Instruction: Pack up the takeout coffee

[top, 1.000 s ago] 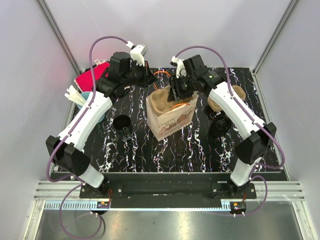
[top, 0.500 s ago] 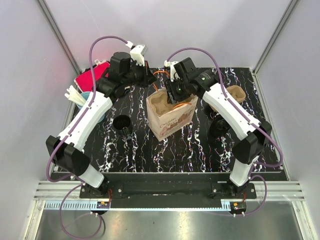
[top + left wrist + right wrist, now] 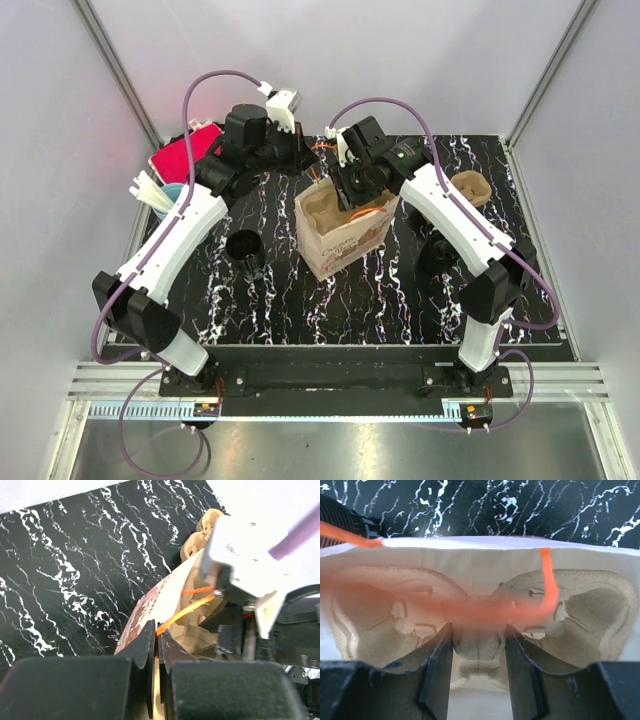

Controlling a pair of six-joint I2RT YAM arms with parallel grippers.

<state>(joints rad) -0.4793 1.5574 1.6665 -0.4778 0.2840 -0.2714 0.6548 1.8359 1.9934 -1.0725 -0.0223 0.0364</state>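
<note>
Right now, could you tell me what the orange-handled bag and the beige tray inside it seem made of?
Orange-handled bag: likely kraft paper, matte, with creased flat walls. Beige tray: probably moulded pulp, rough and fibrous, with soft pressed cup hollows.

The carrier (image 3: 585, 615) sits inside the bag (image 3: 345, 240) on the table (image 3: 400, 290).

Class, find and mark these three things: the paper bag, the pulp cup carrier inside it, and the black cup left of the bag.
paper bag (image 3: 350, 240), top external view, its printed side face.
pulp cup carrier (image 3: 592, 625), right wrist view, its right-hand cup well.
black cup (image 3: 243, 245), top external view, inside its open top.
</note>
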